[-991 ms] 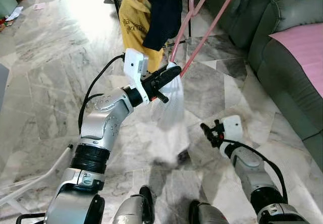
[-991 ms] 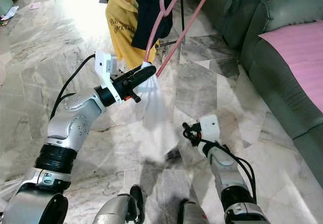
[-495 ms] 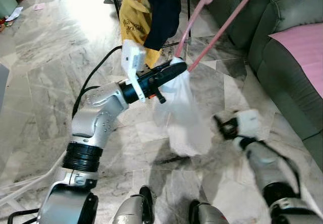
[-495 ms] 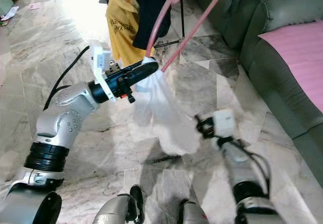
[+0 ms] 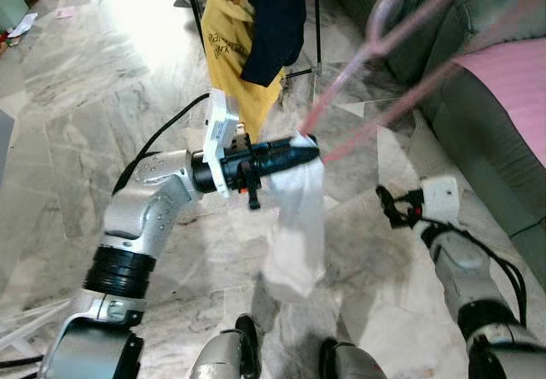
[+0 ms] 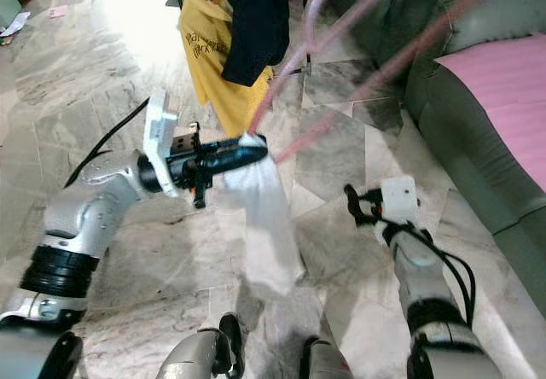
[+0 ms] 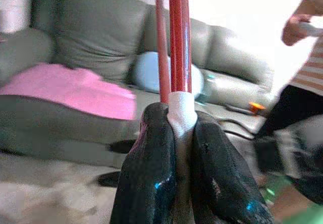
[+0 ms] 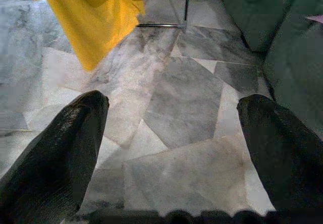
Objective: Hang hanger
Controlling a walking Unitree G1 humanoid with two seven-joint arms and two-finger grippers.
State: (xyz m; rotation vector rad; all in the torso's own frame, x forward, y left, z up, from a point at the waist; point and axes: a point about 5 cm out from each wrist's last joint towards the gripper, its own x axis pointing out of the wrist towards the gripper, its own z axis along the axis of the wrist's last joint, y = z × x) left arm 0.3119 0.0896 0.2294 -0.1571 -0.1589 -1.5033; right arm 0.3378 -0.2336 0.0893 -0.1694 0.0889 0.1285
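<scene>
Left gripper (image 5: 303, 150) clamps a pink hanger (image 5: 401, 29) and its white cloth (image 5: 299, 225), held out beside a yellow garment (image 5: 230, 46); right gripper (image 5: 388, 208) hovers low over marble floor (image 5: 77, 97), fingers spread apart.

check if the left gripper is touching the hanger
Touching. In the left wrist view the left gripper has both black fingers closed on the white cloth wrapped round the hanger end.

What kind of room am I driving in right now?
Most likely a home living room: a green sofa with a pink cover stands on a marble tile floor, and clothes hang on a rack. The left gripper holds a pink hanger.
</scene>
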